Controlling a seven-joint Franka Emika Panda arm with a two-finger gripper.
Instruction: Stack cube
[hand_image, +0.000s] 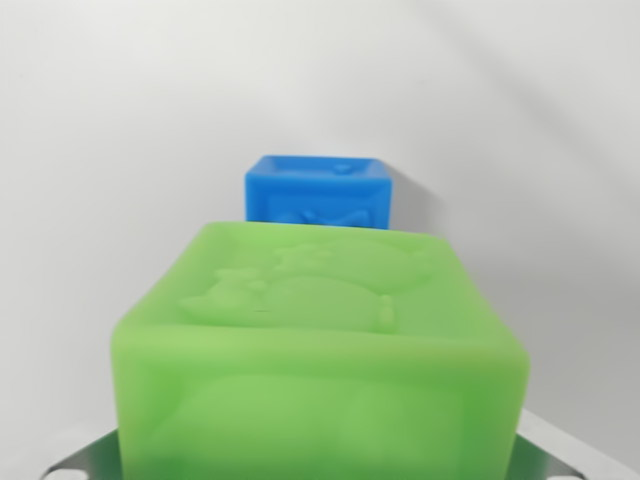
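While you are looking through the wrist view, a green cube (320, 350) is filling the lower and middle part of the picture, close to the lens and slightly blurred along its near edge. Its upper face is showing a raised animal figure in relief. Beyond it, a blue cube (320, 192) is sitting on the white surface (120, 120), its lower part hidden behind the far edge of the green cube; its front face is also carrying a raised pattern, too small to make out. You cannot tell from this view whether the two cubes are touching or merely lined up one behind the other. At the bottom corners, grey metal parts (560, 450) are showing on either side of the green cube, at the wrist view's left and right. These are the gripper's fingertips, and the claw is closed on the green cube. Soft shadows are falling across the white surface behind the blue cube.
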